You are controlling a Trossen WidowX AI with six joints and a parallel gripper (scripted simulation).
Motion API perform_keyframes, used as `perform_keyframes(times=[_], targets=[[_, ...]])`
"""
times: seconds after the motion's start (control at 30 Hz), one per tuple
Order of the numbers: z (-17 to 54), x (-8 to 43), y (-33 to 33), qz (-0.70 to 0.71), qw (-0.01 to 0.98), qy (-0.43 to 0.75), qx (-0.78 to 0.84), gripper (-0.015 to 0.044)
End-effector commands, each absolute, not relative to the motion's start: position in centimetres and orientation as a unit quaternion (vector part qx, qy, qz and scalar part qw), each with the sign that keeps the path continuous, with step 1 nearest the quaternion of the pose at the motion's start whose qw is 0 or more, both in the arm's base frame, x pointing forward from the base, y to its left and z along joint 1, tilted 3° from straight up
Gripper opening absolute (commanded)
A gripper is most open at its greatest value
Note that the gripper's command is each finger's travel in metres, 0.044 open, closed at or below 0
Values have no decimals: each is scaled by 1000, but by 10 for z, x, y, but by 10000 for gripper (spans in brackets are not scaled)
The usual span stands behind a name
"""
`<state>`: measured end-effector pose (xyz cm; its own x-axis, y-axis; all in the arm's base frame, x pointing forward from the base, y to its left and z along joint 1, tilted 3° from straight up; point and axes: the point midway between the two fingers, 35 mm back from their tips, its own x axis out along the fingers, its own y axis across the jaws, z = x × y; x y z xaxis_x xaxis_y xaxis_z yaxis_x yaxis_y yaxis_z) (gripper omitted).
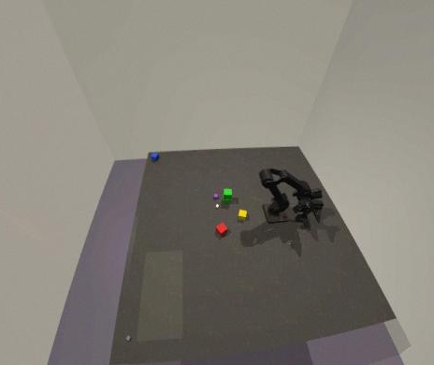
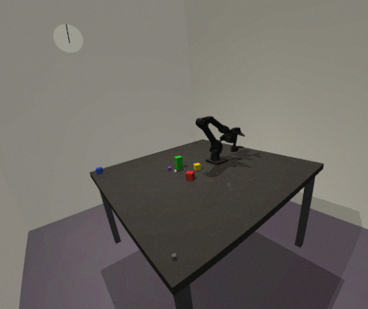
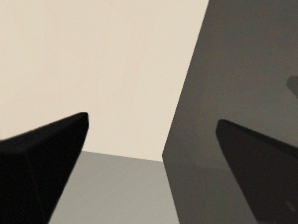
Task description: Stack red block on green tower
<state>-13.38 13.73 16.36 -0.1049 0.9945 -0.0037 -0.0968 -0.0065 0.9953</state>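
Note:
The red block (image 1: 222, 229) (image 2: 190, 176) lies on the table, apart from the green tower. The green tower (image 1: 227, 196) (image 2: 178, 162) stands upright, with nothing on top of it. My gripper (image 3: 154, 122) (image 2: 243, 141) is open and empty. It is held above the table on the far side of the arm's base from the blocks, well away from the red block and the tower. The wrist view shows no block between the two black fingers.
A yellow block (image 1: 242, 214) (image 2: 197, 166) lies between the red block and the arm's base. A small purple cube (image 1: 216, 196) (image 2: 170, 168) and a white one (image 1: 217, 206) (image 2: 175, 171) lie beside the tower. A blue block (image 1: 154, 156) (image 2: 99, 170) and grey cube (image 1: 128, 338) (image 2: 174, 257) lie near table corners.

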Motion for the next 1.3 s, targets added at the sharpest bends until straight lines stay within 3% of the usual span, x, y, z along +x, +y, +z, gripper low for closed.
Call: perform_keyframes(times=[0.0,0.63,0.93,1.27], targets=[[164,-135,137,551,496,501,446,426],[154,-211,40,737,442,494,131,440],[148,-219,3,795,407,450,18,440],[147,-219,-69,873,304,359,-124,440]])
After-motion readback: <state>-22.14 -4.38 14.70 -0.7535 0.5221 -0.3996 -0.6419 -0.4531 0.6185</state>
